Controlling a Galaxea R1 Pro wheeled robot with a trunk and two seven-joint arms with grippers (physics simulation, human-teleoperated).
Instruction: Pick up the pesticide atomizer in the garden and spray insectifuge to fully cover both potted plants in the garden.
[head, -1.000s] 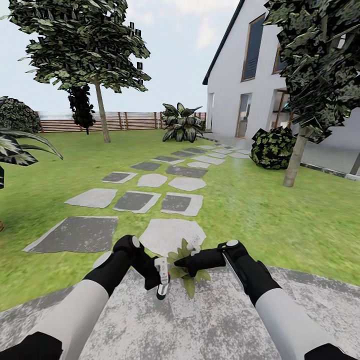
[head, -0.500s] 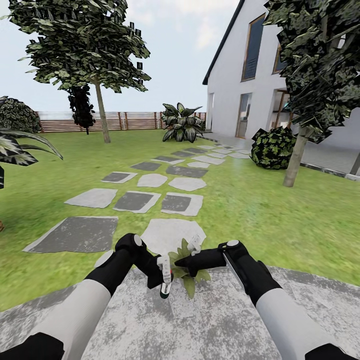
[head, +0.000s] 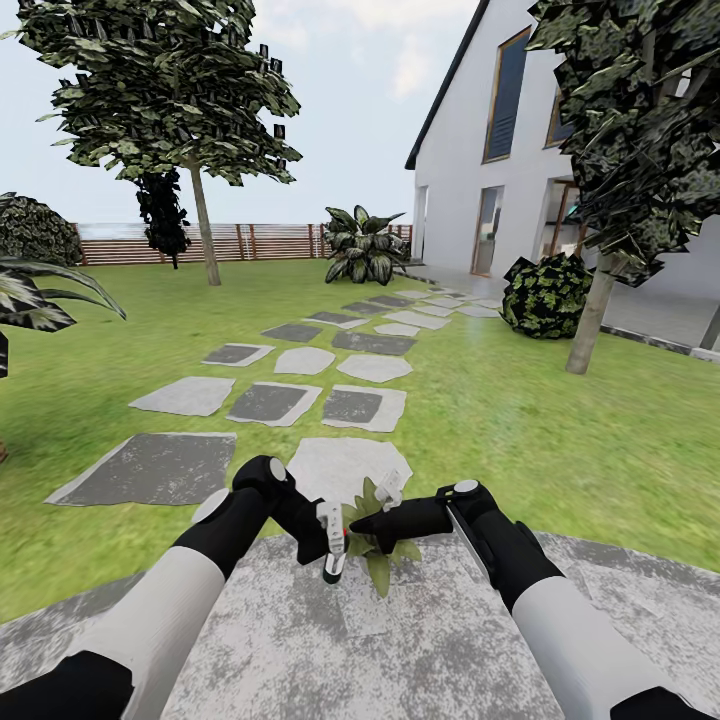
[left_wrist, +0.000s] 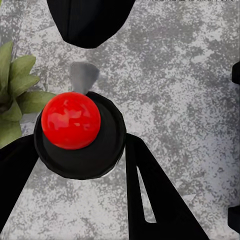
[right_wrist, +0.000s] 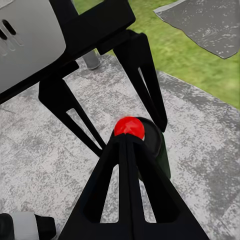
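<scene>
On the round grey patio (head: 420, 640) my left gripper (head: 331, 540) is shut on the pesticide atomizer (head: 335, 552), a slim dark bottle with a black head held upright. From the left wrist its red spot (left_wrist: 71, 120) shows from above between the black fingers (left_wrist: 150, 190). My right gripper (head: 360, 520) is shut, its joined tips (right_wrist: 127, 142) at the red spot (right_wrist: 130, 126). One potted plant (head: 380, 562), a low rosette of pointed green leaves, stands just right of the bottle and under the right gripper. Its leaves (left_wrist: 15, 85) lie beside the atomizer.
Grey stepping slabs (head: 155, 467) run over the lawn (head: 560, 430) toward a white house (head: 470, 150). A tree trunk (head: 590, 320) and a dark bush (head: 545, 292) stand at the right. A wooden fence (head: 270, 240) and another tree (head: 205, 230) stand far back, and palm leaves (head: 40, 290) reach in at the left.
My left gripper has carried the atomizer slightly up and to the right, closer to the plant. The right arm has stayed where it was.
</scene>
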